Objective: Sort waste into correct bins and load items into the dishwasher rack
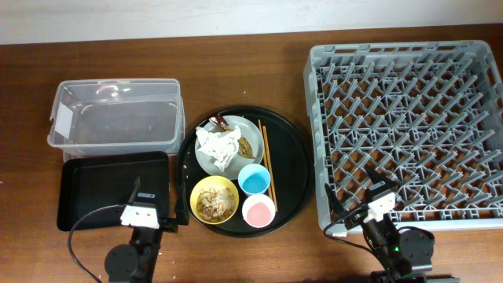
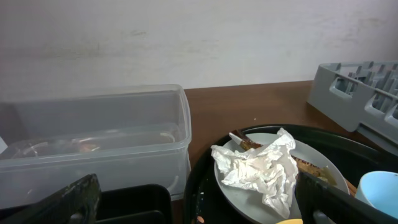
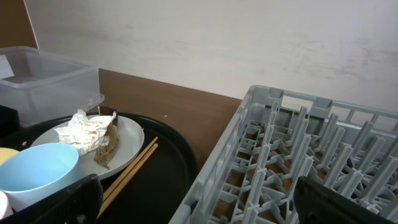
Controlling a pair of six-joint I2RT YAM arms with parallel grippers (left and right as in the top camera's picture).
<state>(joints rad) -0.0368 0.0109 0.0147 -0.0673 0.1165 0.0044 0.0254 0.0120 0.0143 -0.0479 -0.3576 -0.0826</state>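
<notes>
On the worktop (image 1: 236,47), the tub (image 1: 114,118) sits at the far left, with the shallow tray (image 1: 102,189) directly in front of it. The round tray (image 1: 291,173) lies in the middle and the rack (image 1: 314,118) to its right. On the round tray, the plate (image 1: 253,132) is at the back with the napkin (image 1: 218,145) on it. The bowl (image 1: 193,196) is front left, and at front right the rear cup (image 1: 254,179) stands just behind the front cup (image 1: 258,211). The chopsticks (image 1: 267,157) lie along the plate's right edge.

A large round black tray (image 1: 292,169) sits at the centre of a brown wooden bench (image 1: 251,71), a pale wall (image 1: 157,16) behind.
</notes>
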